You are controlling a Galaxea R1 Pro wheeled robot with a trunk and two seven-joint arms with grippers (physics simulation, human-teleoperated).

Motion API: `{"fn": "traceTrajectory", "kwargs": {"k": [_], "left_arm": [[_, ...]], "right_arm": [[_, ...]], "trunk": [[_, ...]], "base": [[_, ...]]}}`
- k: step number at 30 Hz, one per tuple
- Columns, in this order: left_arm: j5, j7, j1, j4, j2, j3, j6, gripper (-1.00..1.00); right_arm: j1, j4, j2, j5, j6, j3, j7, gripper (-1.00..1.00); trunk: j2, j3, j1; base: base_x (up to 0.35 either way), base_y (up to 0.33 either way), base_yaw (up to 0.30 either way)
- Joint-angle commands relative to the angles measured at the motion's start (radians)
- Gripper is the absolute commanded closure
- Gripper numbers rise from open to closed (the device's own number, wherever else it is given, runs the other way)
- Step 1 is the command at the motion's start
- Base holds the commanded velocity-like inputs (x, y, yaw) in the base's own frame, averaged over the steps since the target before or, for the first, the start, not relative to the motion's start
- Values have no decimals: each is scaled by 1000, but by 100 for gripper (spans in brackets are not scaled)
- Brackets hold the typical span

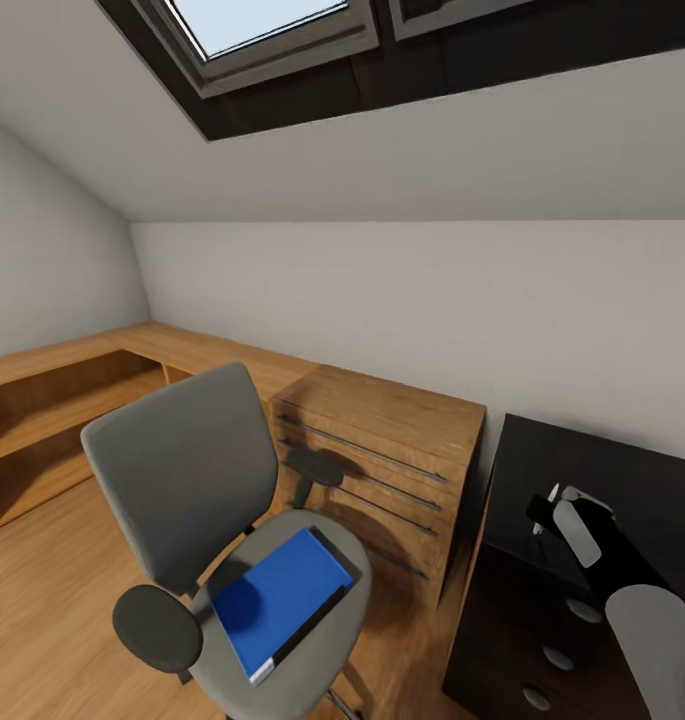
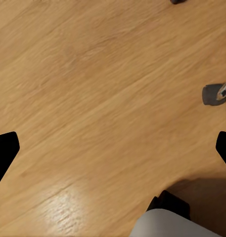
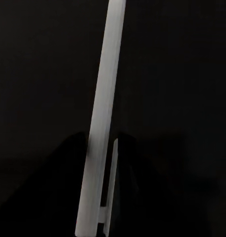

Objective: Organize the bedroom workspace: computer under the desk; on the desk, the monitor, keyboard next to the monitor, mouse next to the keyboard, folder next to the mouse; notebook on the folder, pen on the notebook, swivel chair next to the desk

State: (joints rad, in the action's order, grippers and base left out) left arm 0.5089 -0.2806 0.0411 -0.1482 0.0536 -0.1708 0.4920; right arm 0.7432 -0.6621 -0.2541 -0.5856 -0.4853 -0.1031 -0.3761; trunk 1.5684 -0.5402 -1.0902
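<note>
From the head view, the swivel chair point(image 1: 197, 500) stands on the wooden floor beside a light wooden drawer chest point(image 1: 387, 455), and the blue folder point(image 1: 280, 598) lies flat on its seat. At the right the black desk point(image 1: 602, 470) begins, and the right gripper point(image 1: 562, 515) hovers over its top holding something thin and white.

In the left wrist view the left gripper point(image 2: 113, 148) is spread wide over bare floor, empty, with a chair wheel point(image 2: 214, 94) near.

In the right wrist view a thin white pen point(image 3: 102, 123) runs between the fingers against the dark desk; the claw looks closed on it.

My guess: the pen is being carried, while the folder still waits. Next, the folder needs lifting to the desk.
</note>
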Motion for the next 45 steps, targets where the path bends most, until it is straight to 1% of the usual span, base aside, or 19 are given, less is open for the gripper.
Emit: {"fn": "traceTrajectory", "kwargs": {"k": [1, 4, 8, 10, 12, 15, 30, 31, 45], "left_arm": [[2, -8, 0, -1, 1, -8, 1, -100], [2, -8, 0, -1, 1, -7, 2, -100], [2, -8, 0, -1, 2, -7, 2, -100], [2, -8, 0, -1, 2, -7, 2, -100], [2, -8, 0, -1, 2, -7, 2, -100], [3, -8, 0, -1, 3, -7, 2, -100], [3, -9, 0, -1, 3, -7, 2, -100], [3, -9, 0, -1, 3, -7, 2, -100], [3, -9, 0, -1, 5, -6, 2, -100]], "right_arm": [[1, 1, 2, -6, 3, 0, -8, 100], [1, 8, 23, 7, 11, 3, -7, 100], [6, 34, 32, 32, 21, 6, -7, 100], [17, 47, 33, 37, 31, 6, -7, 100], [42, 92, 34, 41, 40, 6, -7, 100], [58, 119, 35, 43, 44, 6, -7, 100], [64, 127, 35, 44, 45, 6, -7, 100], [64, 127, 35, 44, 45, 6, -7, -100], [64, 125, 35, 44, 46, 6, -7, -100]], "trunk": [[1, -1, 0], [1, -1, 0], [1, -1, 0], [1, -1, 0], [1, -1, 0], [1, -1, 0], [1, -1, 0], [1, -1, 0], [1, -1, 0]], "base": [[7, 0, 0], [3, 0, 0], [0, 0, 0], [0, 0, 0], [0, 0, 0], [0, 0, 0], [0, 0, 0], [0, 0, 0], [0, 0, 0]]}}
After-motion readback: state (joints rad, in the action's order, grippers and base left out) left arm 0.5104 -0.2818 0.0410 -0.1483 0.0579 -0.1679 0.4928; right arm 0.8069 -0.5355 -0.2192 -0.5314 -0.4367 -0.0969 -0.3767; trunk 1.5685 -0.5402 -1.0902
